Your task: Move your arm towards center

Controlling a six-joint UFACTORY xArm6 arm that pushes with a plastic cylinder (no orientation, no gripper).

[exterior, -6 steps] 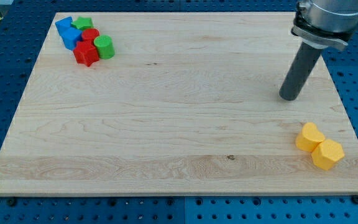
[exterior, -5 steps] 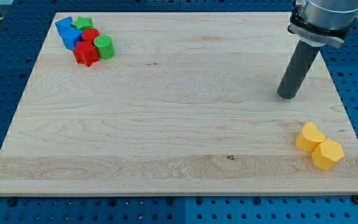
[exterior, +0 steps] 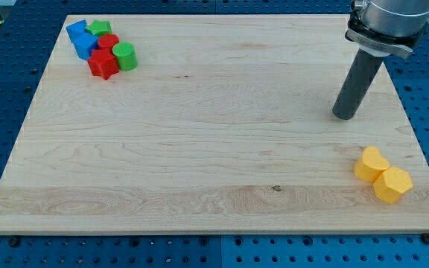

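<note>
My tip [exterior: 343,116] rests on the wooden board [exterior: 199,134] at the view's right, right of the board's middle. It touches no block. Two yellow blocks lie below it near the bottom right corner: a heart-like one [exterior: 369,163] and a hexagonal one [exterior: 392,184], touching each other. At the top left sits a tight cluster: two blue blocks [exterior: 81,39], a green block [exterior: 99,28], a green cylinder [exterior: 125,56], a red cylinder [exterior: 109,42] and a red star-like block [exterior: 102,64].
The board lies on a blue perforated table [exterior: 6,89]. The arm's grey body [exterior: 389,18] hangs over the board's top right corner.
The tip has hardly moved since the earliest frame. The blocks have not moved.
</note>
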